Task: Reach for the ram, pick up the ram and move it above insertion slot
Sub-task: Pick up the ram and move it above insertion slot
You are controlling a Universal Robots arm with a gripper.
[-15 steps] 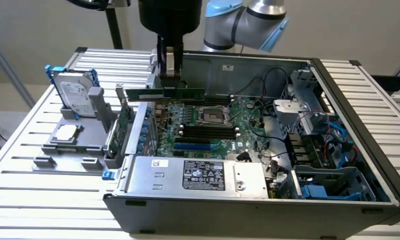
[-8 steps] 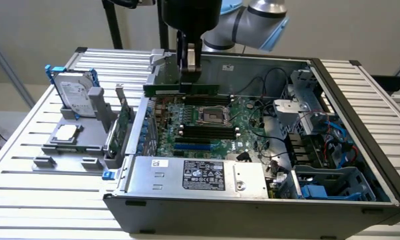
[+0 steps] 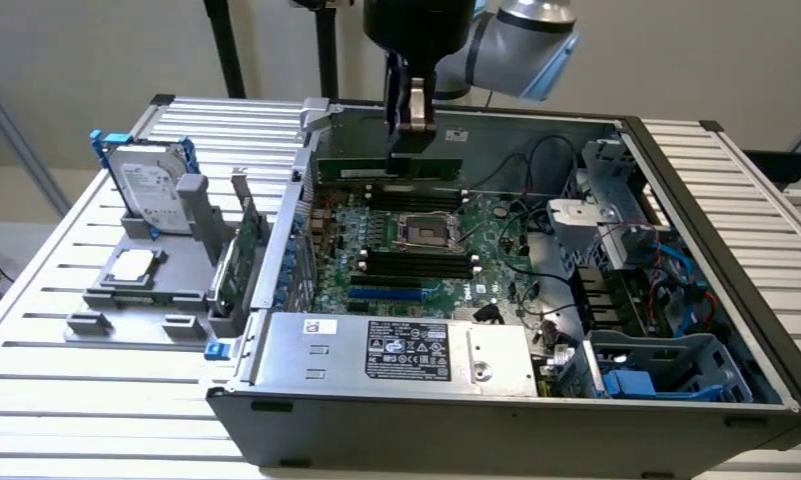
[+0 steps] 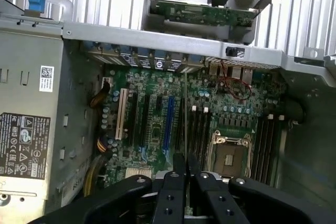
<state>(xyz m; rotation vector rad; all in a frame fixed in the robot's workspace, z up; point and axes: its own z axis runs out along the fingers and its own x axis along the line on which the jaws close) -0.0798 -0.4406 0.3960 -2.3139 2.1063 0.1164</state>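
The black gripper hangs over the open grey computer case, its jaws closed narrow on the ram, a long, thin, flat green circuit-board stick held edge-down and level in the air above the green motherboard. In the exterior view the ram shows against the far wall of the case, above the square silver processor socket, but hangs high above the insertion slot, one of several long narrow black memory sockets lying parallel on the near side of that processor socket. In the wrist view the ram shows edge-on as a thin line running out from between the black fingers, over the board between the bright blue slot and the processor socket. A silver power supply box with a white and black label fills the near part of the case. On the slatted metal tabletop at the exterior view's left stands a silver hard drive in a blue frame
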